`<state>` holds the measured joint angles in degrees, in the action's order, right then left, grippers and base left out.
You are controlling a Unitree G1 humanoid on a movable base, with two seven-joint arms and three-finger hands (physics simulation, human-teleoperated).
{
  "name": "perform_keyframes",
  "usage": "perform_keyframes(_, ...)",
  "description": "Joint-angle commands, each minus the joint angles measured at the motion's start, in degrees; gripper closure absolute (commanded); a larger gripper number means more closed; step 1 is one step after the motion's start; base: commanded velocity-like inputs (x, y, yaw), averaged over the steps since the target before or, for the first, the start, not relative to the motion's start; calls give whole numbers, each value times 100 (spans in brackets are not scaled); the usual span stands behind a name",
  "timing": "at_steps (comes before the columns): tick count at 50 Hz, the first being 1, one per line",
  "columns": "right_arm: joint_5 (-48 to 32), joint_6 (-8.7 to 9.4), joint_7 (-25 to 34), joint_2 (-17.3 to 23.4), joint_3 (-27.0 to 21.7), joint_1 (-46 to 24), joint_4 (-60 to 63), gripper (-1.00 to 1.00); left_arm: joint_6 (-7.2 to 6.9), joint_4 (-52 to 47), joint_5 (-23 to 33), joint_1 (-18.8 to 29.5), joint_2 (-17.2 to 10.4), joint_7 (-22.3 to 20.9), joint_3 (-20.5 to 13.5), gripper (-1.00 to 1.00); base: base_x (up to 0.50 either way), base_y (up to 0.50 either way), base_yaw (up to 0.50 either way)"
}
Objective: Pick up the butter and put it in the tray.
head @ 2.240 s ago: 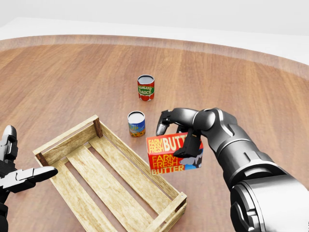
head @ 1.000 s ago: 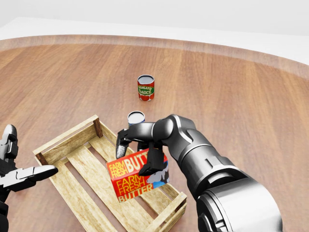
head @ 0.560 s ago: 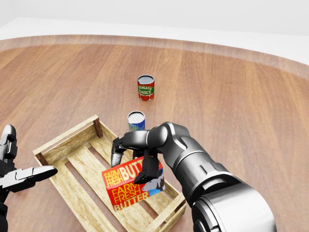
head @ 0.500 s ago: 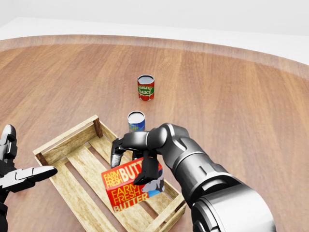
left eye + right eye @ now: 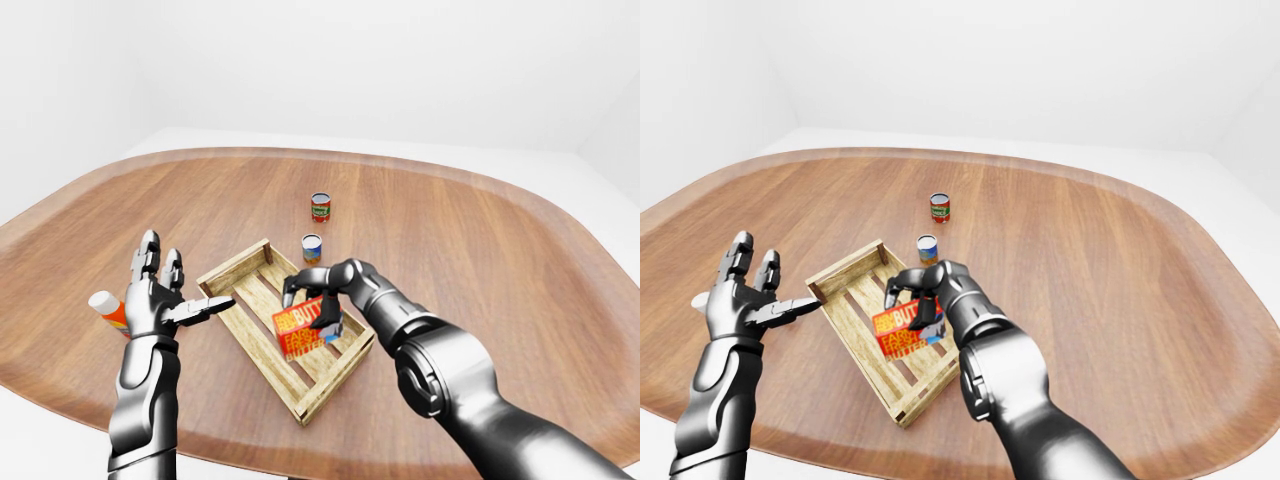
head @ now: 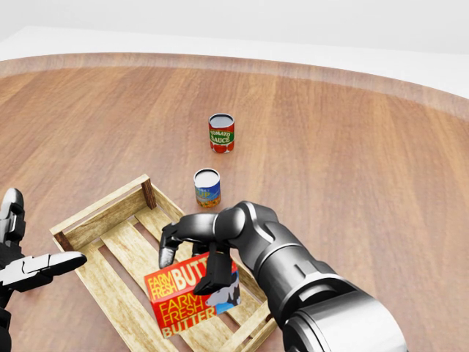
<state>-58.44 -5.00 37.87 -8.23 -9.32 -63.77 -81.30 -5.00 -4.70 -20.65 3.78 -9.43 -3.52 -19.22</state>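
Note:
The butter (image 6: 187,295) is a red and orange box lettered FARM FRESH BUTTER. My right hand (image 6: 192,253) is shut on its top edge and holds it tilted over the inside of the wooden slatted tray (image 6: 102,213), at the tray's lower right part in the head view. Whether the box touches the slats I cannot tell. The butter (image 5: 309,328) and the tray (image 5: 238,270) also show in the left-eye view. My left hand (image 5: 160,297) is open and empty, raised to the left of the tray.
A tomato sauce can (image 6: 221,133) and a smaller blue-labelled can (image 6: 207,188) stand above the tray in the head view. A white-capped orange bottle (image 5: 108,308) sits behind my left hand. The round wooden table (image 5: 480,250) has its edge close below the tray.
My right hand has carried the butter leftward and down, from beside the tray's right side to over its inside. The left hand has not moved.

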Motion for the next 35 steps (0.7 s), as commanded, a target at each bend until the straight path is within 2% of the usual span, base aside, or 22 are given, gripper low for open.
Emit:
perform_keyframes(1,82,0,-22,-28,-375,55,83,100,0,-5,6,-5,12,-2,5,-100,0,0,0)
perform_keyframes(35,-384,0,-456,-3,-508,299,67,100,0,55,-3,-2,7,-19,16,-100,0,0,0)
